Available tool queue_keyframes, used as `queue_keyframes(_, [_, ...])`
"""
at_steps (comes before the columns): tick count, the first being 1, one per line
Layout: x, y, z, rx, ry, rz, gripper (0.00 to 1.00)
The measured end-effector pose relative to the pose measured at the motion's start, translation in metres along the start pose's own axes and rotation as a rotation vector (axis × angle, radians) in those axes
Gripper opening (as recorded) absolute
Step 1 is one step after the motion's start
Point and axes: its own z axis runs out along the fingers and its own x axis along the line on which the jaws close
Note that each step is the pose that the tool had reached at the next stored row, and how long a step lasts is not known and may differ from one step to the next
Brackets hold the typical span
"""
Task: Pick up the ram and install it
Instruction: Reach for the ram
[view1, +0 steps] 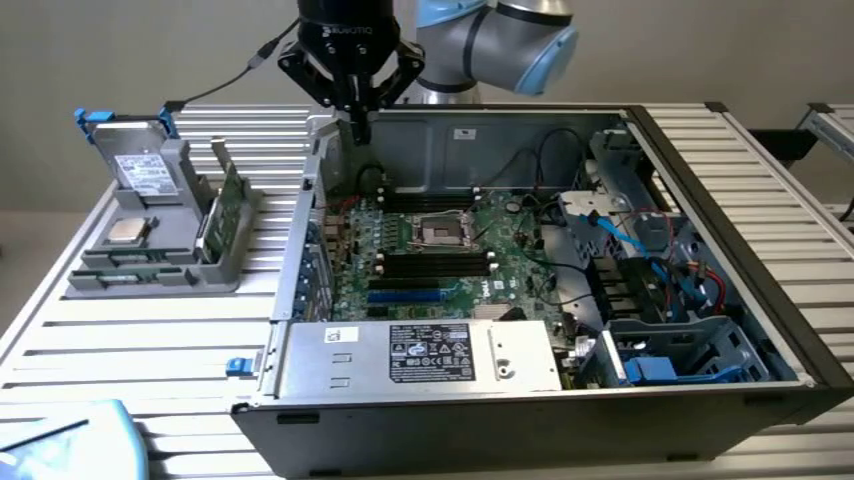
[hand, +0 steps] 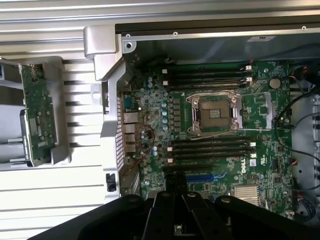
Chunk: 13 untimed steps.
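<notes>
The ram (view1: 230, 212) is a narrow green board standing on edge in a grey holder (view1: 147, 272) on the exterior view's left, outside the open computer case; in the wrist view the ram (hand: 37, 117) lies well off to the side of the case. My gripper (view1: 355, 108) hangs high over the case's back left corner, above the motherboard (view1: 441, 250). Its black fingers (hand: 176, 187) are shut together and nothing shows between them. Black memory slots (hand: 210, 150) with white end clips lie beside the processor socket (hand: 214, 112), and another set of slots (hand: 207, 77) lies on its other side.
A grey drive (view1: 144, 175) with a white label stands in the same holder. The case's metal walls (view1: 300, 230) rise between the holder and the motherboard. A power supply (view1: 427, 355) fills the case's front, and cables and drive bays (view1: 667, 300) crowd its right side.
</notes>
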Motion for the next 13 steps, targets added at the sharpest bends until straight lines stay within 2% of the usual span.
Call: queue_keyframes(13, [0.052,-0.0037,-0.0009,-0.0006,0.0001,0.000,0.10])
